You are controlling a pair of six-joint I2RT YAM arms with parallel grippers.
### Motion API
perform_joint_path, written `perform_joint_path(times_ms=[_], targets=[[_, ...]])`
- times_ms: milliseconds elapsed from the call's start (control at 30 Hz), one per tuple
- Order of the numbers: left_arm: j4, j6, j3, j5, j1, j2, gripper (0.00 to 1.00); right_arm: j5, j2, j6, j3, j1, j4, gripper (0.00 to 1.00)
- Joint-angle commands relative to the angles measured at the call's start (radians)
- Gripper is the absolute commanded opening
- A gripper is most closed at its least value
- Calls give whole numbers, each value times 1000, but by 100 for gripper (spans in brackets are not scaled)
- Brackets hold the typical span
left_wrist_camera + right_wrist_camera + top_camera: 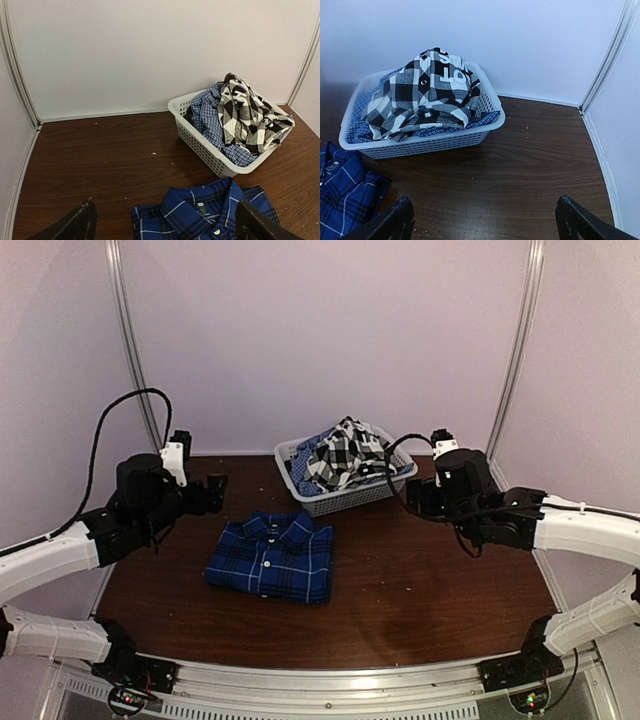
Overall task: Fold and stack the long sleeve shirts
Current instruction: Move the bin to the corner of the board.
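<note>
A dark blue-and-black plaid shirt [272, 557] lies folded on the table's left middle, collar toward the back; it also shows in the left wrist view [205, 212] and the right wrist view [342, 195]. A black-and-white checked shirt with white lettering [345, 453] lies crumpled on top of a white basket [345, 500], also in the left wrist view [247, 117] and the right wrist view [427, 92]. My left gripper [213, 490] is open and empty, above the table left of the folded shirt. My right gripper [412, 495] is open and empty, right of the basket.
A small-checked blue-and-white shirt [207, 117] lies under the checked one in the basket. The basket's rim [492, 122] stands at the back centre. White walls and metal corner posts [135, 350] close the back. The table's right edge [600, 160] meets the wall.
</note>
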Motion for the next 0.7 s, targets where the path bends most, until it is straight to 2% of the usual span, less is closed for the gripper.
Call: perform_joint_path(times_ms=[0, 233, 467, 667], targets=[[38, -3, -4, 18, 5, 7, 98, 35, 21, 17, 56, -1, -37, 100], [33, -12, -6, 25, 5, 4, 98, 62, 114, -23, 133, -23, -31, 100], [35, -21, 5, 59, 5, 15, 98, -197, 237, -31, 251, -223, 3, 100], [32, -29, 9, 91, 5, 27, 98, -401, 412, -23, 420, -389, 16, 95]])
